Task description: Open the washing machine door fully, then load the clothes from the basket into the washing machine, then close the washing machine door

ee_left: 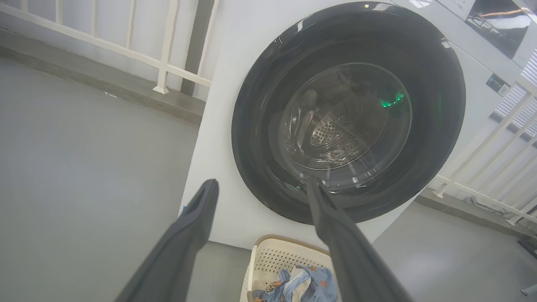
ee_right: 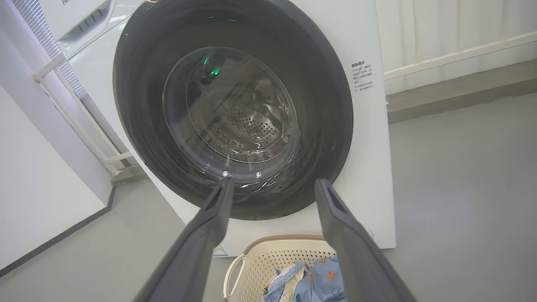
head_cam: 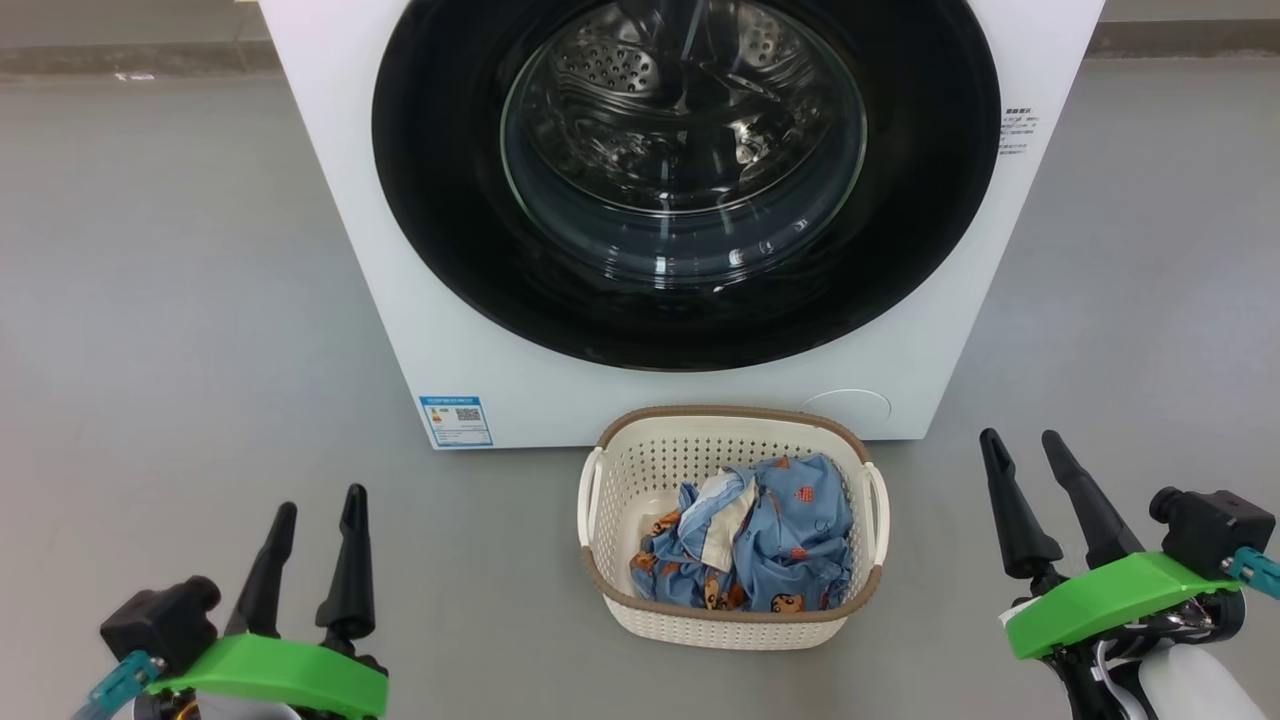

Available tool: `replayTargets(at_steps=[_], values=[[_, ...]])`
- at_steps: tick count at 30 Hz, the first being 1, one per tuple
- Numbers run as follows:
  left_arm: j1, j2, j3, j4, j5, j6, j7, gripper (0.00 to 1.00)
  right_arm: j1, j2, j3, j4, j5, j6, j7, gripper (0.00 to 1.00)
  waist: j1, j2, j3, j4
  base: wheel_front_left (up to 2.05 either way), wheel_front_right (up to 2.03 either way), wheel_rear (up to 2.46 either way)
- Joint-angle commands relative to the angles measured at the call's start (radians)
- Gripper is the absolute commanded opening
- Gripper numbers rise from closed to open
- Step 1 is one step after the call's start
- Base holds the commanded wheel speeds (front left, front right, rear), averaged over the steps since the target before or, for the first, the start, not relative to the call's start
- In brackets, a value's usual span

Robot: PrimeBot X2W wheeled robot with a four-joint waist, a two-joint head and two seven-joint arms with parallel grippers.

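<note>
The washing machine [head_cam: 500,340] stands on the grey floor [head_cam: 150,300] at the far side of the scene, a white box with a small blue label [head_cam: 456,421] at its lower left corner. The washing machine door [head_cam: 440,200] is shut flat against the front. Its glossy black ring takes up nearly the whole width, and through the bulging glass window [head_cam: 685,215] at its centre I can see the perforated steel drum.

The basket [head_cam: 640,455] sits on the floor just in front of the machine's base, below the door and between the two arms. The clothes [head_cam: 785,545] lie bunched inside it: blue fabric with little bears, a cream lining turned up in the middle. They are heaped toward the right and near side, so the far left corner of the basket floor is bare.

The left gripper [head_cam: 320,498] hangs at the near left, well apart from the basket. Its two dark fingers are spread wide with nothing between them. The right gripper [head_cam: 1020,434] hangs at the near right, also clear of the basket, its jaws just as wide and holding nothing. Both point toward the machine.
</note>
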Motion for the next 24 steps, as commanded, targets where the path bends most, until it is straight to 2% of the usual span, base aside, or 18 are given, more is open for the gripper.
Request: replayTargets(at_steps=[1, 18, 24], values=[[-0.056, 0.031, 0.021, -0.013, 0.030, 0.005, -0.015, 1.00, -0.049, -0.021, 0.027, -0.020, -0.033, 0.003, -0.017, 1.00, 0.0000, -0.0001, 0.000, 0.001, 0.00, 0.00, 0.00], [-0.079, 0.055, -0.006, -0.006, 0.186, 0.016, -0.065, 1.00, -0.072, -0.040, 0.063, -0.004, -0.193, 0.003, -0.068, 1.00, 0.0000, -0.0001, -0.003, 0.006, 0.00, 0.00, 0.00], [-0.080, 0.055, -0.003, -0.006, 0.192, 0.016, -0.067, 1.00, -0.071, -0.038, 0.056, -0.002, -0.202, 0.003, -0.070, 1.00, 0.0000, -0.0001, -0.001, 0.009, 0.00, 0.00, 0.00]])
